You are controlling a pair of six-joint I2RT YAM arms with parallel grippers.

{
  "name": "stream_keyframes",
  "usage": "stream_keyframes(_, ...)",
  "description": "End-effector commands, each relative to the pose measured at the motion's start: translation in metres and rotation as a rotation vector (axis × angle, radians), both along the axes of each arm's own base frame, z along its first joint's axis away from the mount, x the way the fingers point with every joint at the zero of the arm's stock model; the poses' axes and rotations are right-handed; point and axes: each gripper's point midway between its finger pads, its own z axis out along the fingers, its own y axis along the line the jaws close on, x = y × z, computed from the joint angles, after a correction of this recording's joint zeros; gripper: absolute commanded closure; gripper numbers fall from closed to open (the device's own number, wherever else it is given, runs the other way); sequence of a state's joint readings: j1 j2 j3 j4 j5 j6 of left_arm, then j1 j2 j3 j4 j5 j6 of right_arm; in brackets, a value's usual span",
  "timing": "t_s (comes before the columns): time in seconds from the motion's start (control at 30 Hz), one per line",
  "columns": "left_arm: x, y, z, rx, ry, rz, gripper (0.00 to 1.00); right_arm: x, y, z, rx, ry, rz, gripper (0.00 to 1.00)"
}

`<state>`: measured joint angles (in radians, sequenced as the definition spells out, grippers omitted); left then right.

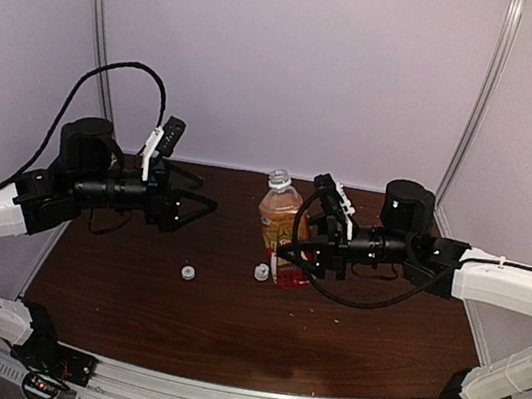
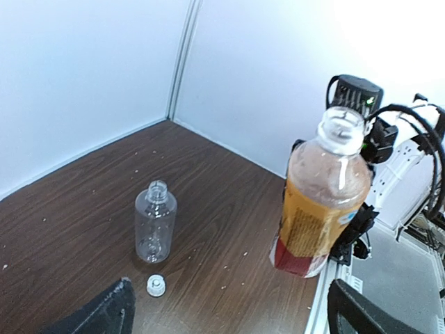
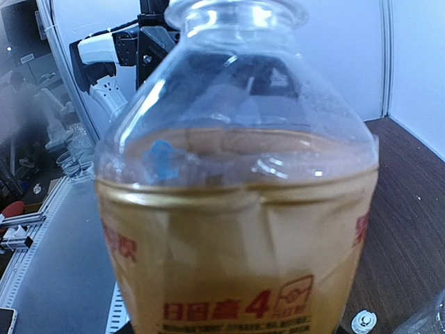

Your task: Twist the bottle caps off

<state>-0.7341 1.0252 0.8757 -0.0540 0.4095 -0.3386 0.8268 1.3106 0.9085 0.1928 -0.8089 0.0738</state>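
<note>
- Amber bottle [image 1: 278,217]: upright at table [image 1: 127,309] centre, neck bare; right gripper [image 1: 288,252] closed around its labelled lower body. Empty, light, thin-walled; dents if squeezed.
- Clear bottle [image 2: 156,221]: empty, uncapped, light, tippy; hold mid-body.
- Bottle caps [image 1: 188,272] [image 1: 261,273]: both seemingly loose on table; small, pinch rims.
- Left gripper [image 1: 203,198]: spread wide, empty.

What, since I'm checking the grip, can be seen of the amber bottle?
The amber bottle is clear plastic, empty, with a yellow-and-red label round its lower body. Its neck is open and uncapped. It is about upright, leaning slightly, toward the middle of the table. The right gripper is shut on its lower body from the side.
</note>
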Motion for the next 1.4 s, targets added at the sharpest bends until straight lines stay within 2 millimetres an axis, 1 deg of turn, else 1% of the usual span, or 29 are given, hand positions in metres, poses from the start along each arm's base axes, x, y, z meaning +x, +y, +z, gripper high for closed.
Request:
stream_keyframes(0.0,-0.014,-0.013,0.047,-0.117,-0.068,-0.125,0.03,0.000,0.004,0.017,0.038,-0.028,0.020,0.69)
stream_keyframes(0.17,-0.019,-0.022,0.065,-0.180,-0.073,-0.178,0.06,-0.001,0.008,0.013,0.033,-0.007,0.034,0.69)
stream_keyframes(0.3,-0.021,-0.024,0.073,-0.199,-0.074,-0.183,0.07,-0.002,0.008,0.014,0.034,-0.007,0.034,0.69)
stream_keyframes(0.4,-0.027,-0.028,0.080,-0.212,-0.087,-0.203,0.08,-0.002,0.009,0.014,0.034,-0.004,0.034,0.69)
stream_keyframes(0.6,-0.033,-0.045,0.089,-0.196,-0.114,-0.246,0.10,-0.007,0.014,0.013,0.034,0.004,0.055,0.69)
stream_keyframes(0.77,-0.042,-0.066,0.097,-0.179,-0.149,-0.305,0.13,-0.013,0.017,0.014,0.040,0.006,0.081,0.68)
stream_keyframes(1.0,-0.039,-0.094,0.087,-0.128,-0.134,-0.326,0.18,-0.022,0.021,0.016,0.044,0.006,0.120,0.68)
stream_keyframes(1.07,-0.038,-0.099,0.084,-0.119,-0.129,-0.333,0.21,-0.024,0.021,0.016,0.044,0.005,0.128,0.68)
stream_keyframes(1.27,-0.040,-0.105,0.083,-0.117,-0.124,-0.359,0.33,-0.028,0.021,0.016,0.045,0.001,0.142,0.68)
stream_keyframes(1.37,-0.041,-0.106,0.080,-0.111,-0.120,-0.365,0.36,-0.028,0.021,0.016,0.045,-0.001,0.143,0.68)
